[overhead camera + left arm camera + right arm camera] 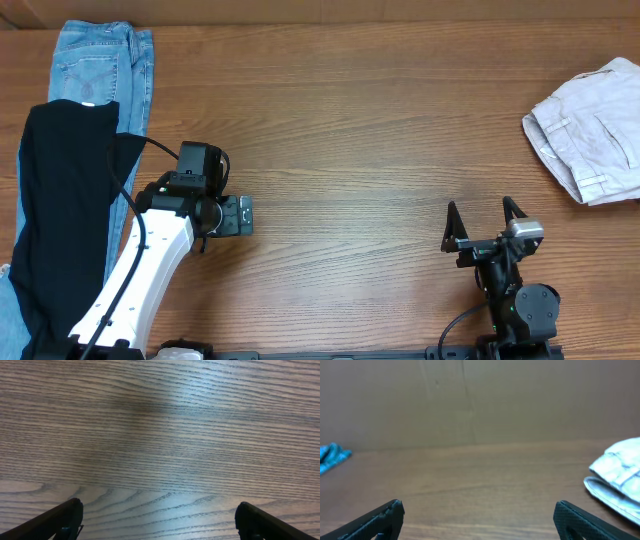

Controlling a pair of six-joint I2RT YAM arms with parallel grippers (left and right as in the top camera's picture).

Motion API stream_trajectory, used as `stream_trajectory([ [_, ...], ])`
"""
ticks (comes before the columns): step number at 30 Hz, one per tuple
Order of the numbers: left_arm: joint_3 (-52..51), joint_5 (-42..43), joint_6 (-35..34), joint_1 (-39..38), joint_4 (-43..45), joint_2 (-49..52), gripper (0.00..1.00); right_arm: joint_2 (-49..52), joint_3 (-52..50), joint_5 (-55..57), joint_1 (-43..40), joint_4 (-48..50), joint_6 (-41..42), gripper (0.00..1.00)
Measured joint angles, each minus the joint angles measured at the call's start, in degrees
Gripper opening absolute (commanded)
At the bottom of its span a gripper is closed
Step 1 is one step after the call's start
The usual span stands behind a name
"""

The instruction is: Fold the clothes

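As they lie: jeans [100, 60] 1 | black garment [62, 200] 1 | beige trousers [590, 132] 1

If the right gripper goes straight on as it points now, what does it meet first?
Probably nothing nearby: the right gripper faces bare table up to the brown wall. The folded beige trousers lie off to its right.

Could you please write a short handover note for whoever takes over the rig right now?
Left gripper: open, empty, above the table, left of centre.
Right gripper: open, empty, near the front right.
Done: beige trousers lie folded at the far right.
Left to do: jeans and black garment lie unfolded at the far left, the black one overlapping the jeans. Neither gripper is touching them.
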Motion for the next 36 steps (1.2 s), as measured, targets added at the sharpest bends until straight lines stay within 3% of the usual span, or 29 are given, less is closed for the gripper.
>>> stream_trajectory([
  [36,0.00,-0.59,0.02,0.00,0.09,-0.04,1.00,0.00,0.00,0.48,-0.37,-0.02,-3.50,1.00],
])
